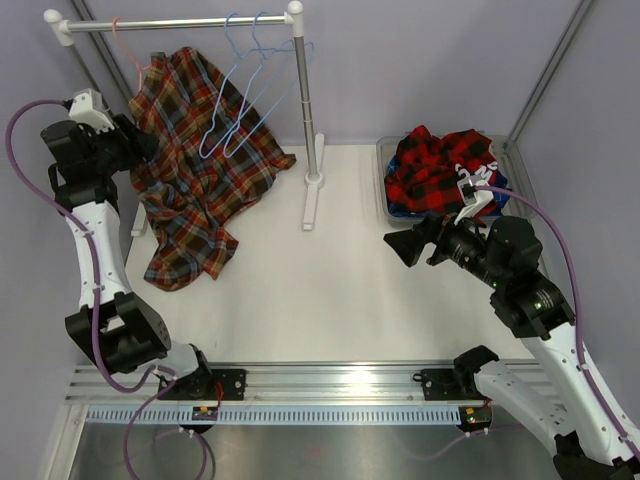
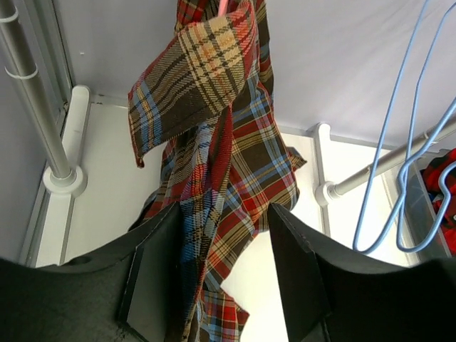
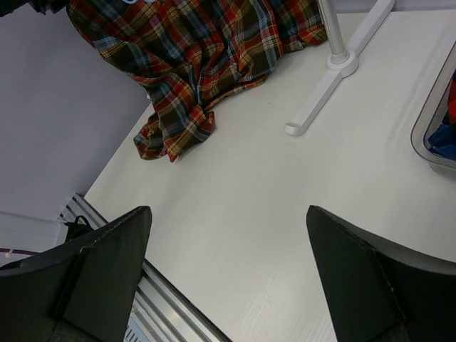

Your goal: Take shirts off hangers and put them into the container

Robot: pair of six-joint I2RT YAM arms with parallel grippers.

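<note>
Cloth, from above: the brown plaid shirt (image 1: 200,170) hangs limp from the pink hanger (image 1: 122,30), its hem pooled on the tabletop (image 1: 300,310), well apart from the container (image 1: 384,150) at right. Left wrist: the left gripper (image 2: 224,210) has its jaws apart astride a soft, light fold, and bunching it thick should stop it slipping. Right wrist: the right gripper (image 3: 228,214) has its jaws gaping wide above the tabletop, with room to move between the rack foot (image 3: 313,117) and the container.

A brown-olive plaid shirt (image 1: 195,170) with red and blue stripes hangs off the pink-red hanger (image 1: 130,52) at the far left, its lower part crumpled on the counter. Just to its right hang two bare light-blue hangers (image 1: 240,90). At the far right, the red-and-black check shirt (image 1: 440,170) is heaped in the grey-tinted container (image 1: 385,190), over the blue shirt (image 1: 402,212).
</note>
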